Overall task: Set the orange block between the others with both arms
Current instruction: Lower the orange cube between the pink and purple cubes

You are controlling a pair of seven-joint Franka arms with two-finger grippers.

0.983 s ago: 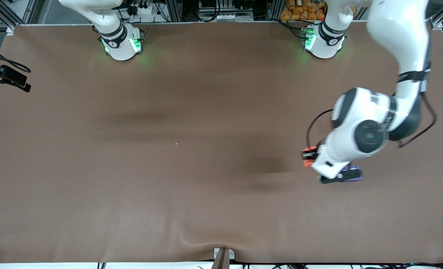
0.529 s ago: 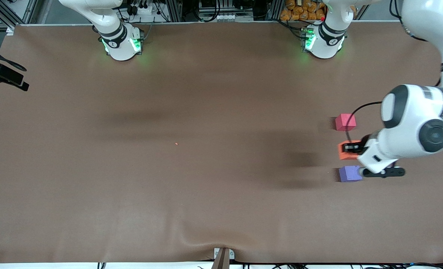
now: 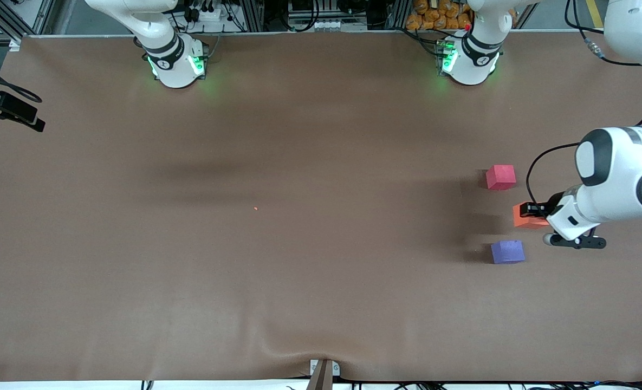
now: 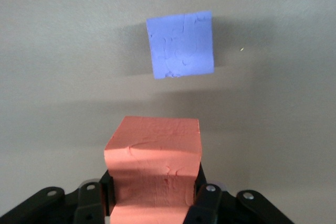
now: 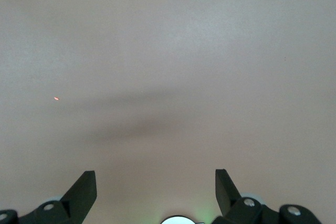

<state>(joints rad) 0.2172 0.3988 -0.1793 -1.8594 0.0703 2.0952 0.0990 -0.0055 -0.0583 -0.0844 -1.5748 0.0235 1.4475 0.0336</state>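
Observation:
My left gripper (image 3: 533, 212) is shut on the orange block (image 3: 525, 215), which it holds well above the brown table. The block hangs beside the gap between the pinkish-red cube (image 3: 500, 177) and the purple cube (image 3: 507, 252), a little toward the left arm's end of the table. In the left wrist view the orange block (image 4: 153, 145) fills the left gripper (image 4: 153, 195), with the purple cube (image 4: 181, 44) on the table past it; the pinkish-red cube is out of that view. The right gripper (image 5: 155, 179) is open over bare table, and the right arm waits.
The two green-lit arm bases (image 3: 177, 62) (image 3: 467, 59) stand along the table's back edge. The black right gripper (image 3: 6, 111) juts in at the right arm's end. A tiny orange speck (image 3: 255, 208) lies mid-table. The cloth bulges (image 3: 321, 352) at the near edge.
The left arm has carried the orange block toward its own end of the table, uncovering the pinkish-red and purple cubes. The right arm has not moved.

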